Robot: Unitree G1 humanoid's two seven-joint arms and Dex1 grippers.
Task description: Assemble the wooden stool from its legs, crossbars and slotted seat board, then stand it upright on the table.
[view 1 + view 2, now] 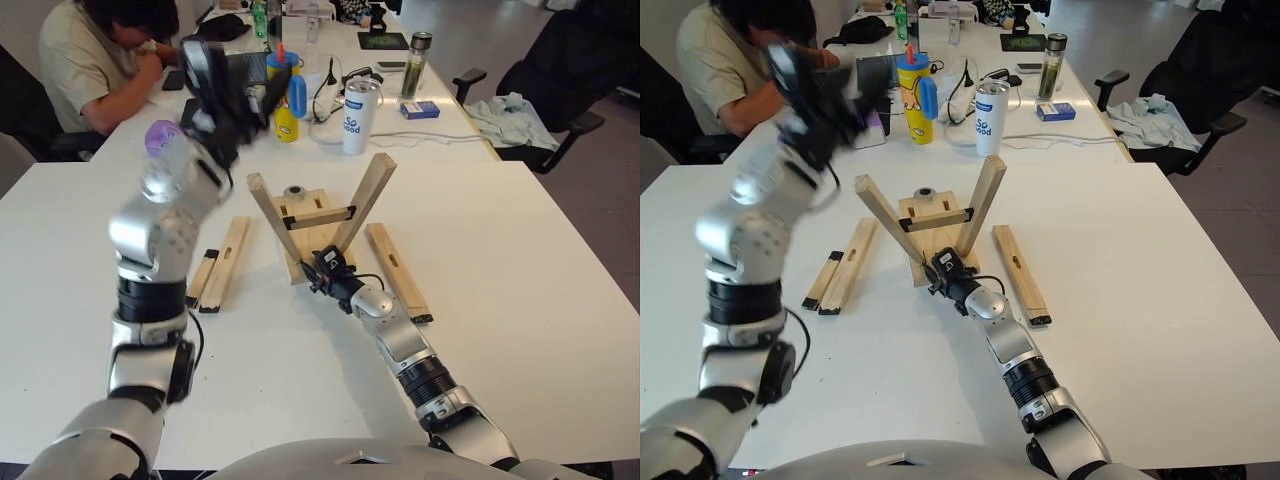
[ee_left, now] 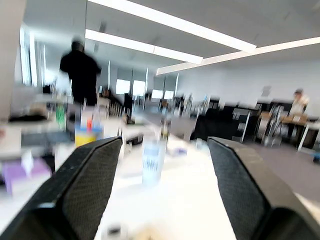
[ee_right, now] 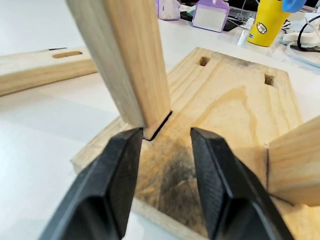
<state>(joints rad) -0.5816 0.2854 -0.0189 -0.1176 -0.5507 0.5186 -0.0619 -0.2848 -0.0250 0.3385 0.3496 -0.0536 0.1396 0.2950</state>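
Seat board (image 1: pixel 303 262) lies flat near the middle of the tabletop (image 1: pixel 520 300), a little toward the far edge, underside up. Two fitted legs (image 1: pixel 365 200) stand in its near slots and splay upward, joined by one crossbar (image 1: pixel 320 216). Two empty slots (image 3: pixel 202 61) show on the board's far side. Right gripper (image 3: pixel 165 137) sits low at the board's near edge. Its fingers (image 3: pixel 112 185) are spread and pinch nothing, and the foot of one fitted leg rises just beyond the fingertips. Left gripper (image 2: pixel 165 145) is raised high over the far-left part of the tabletop, well apart from every wooden part. It is spread too, with nothing between the pads. One loose leg (image 1: pixel 397 270) lies just beside the board toward the right edge, long axis running near to far and angled slightly. Two loose pieces (image 1: pixel 225 262) lie side by side toward the left edge with a similar near-to-far axis. Judgement: the stool is about half built. The right arm is nearer the right-side leg, which lies just to that gripper's right. The left arm would need to come down a long way to reach the left-side pieces.
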